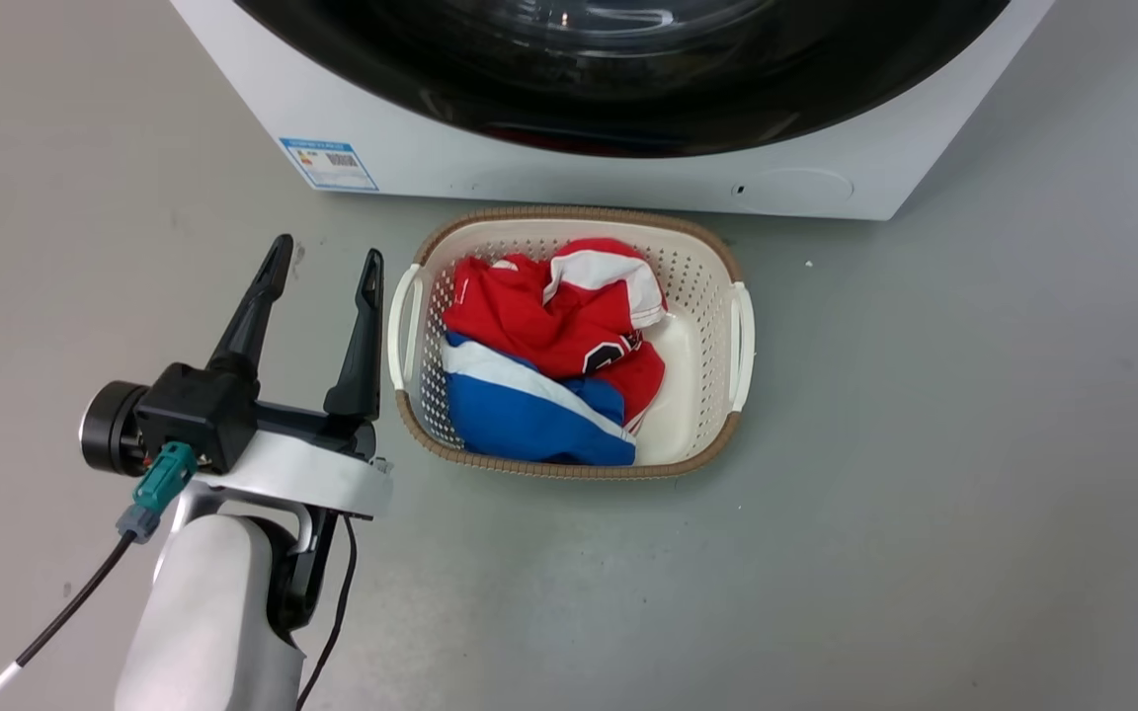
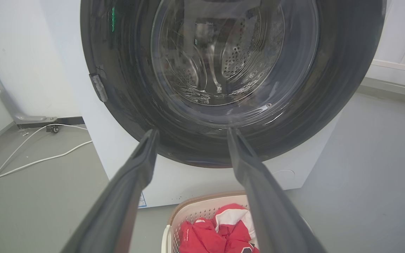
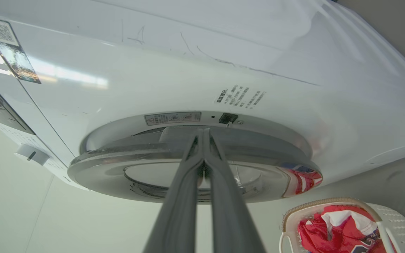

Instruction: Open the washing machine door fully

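Observation:
The white washing machine [image 1: 411,128] stands at the top of the head view, with the glossy black washing machine door [image 1: 628,109] across its front. My left gripper [image 1: 325,262] is open and holds nothing, low in front of the machine's left side, beside the basket. In the left wrist view the left gripper [image 2: 192,130] points at the door's [image 2: 332,88] lower rim, with the steel drum visible through the glass. My right gripper [image 3: 202,130] is shut, its tips tucked into the gap between the door's edge [image 3: 118,172] and the machine's front [image 3: 188,63].
A cream laundry basket [image 1: 569,213] holding red, white and blue clothes [image 1: 549,355] sits on the grey floor right in front of the machine. White cables [image 2: 30,154] trail across the floor beside the machine in the left wrist view. A blue label [image 1: 328,164] is stuck low on the machine's front.

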Available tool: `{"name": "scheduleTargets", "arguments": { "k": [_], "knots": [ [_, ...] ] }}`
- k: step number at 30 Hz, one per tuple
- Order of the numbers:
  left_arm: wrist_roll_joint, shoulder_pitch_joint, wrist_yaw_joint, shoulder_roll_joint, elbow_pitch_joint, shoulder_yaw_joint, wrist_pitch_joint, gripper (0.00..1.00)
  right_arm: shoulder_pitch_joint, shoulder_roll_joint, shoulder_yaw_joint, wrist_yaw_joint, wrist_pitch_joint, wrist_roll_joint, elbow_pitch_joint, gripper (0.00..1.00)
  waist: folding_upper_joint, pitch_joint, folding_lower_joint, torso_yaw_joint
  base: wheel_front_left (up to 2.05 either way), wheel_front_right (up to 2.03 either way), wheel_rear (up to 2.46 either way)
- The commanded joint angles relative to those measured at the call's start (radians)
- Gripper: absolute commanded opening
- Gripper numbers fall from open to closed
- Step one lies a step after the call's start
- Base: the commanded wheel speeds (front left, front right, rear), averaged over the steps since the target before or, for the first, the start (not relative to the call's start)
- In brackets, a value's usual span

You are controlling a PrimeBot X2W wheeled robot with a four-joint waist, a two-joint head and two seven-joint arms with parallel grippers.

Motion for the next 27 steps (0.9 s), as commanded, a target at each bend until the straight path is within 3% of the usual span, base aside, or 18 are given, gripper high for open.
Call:
{"name": "scheduleTargets", "arguments": {
  "k": [1, 18, 27],
  "knots": [
    [-0.002, -0.023, 0.0, 0.0, -0.006, 0.0, -0.002, 1.0, -0.062, -0.009, 0.026, 0.0, 0.024, -0.027, 0.024, 0.0, 0.0, 0.023, -0.0001, 0.01, 0.0, 0.0, 0.0],
    [-0.004, -0.073, 0.0, -0.005, -0.044, 0.002, -0.003, 1.0, -0.414, 0.049, 0.149, 0.0, 0.117, -0.189, 0.18, 0.0, 0.0, 0.138, -0.0001, 0.043, 0.0, 0.0, 0.0],
    [0.0, -0.085, 0.0, -0.007, -0.048, 0.003, -0.002, 1.0, -0.458, 0.063, 0.181, 0.0, 0.183, -0.228, 0.224, 0.0, 0.0, 0.161, -0.0001, 0.045, 0.0, 0.0, 0.0]
  ]
}}
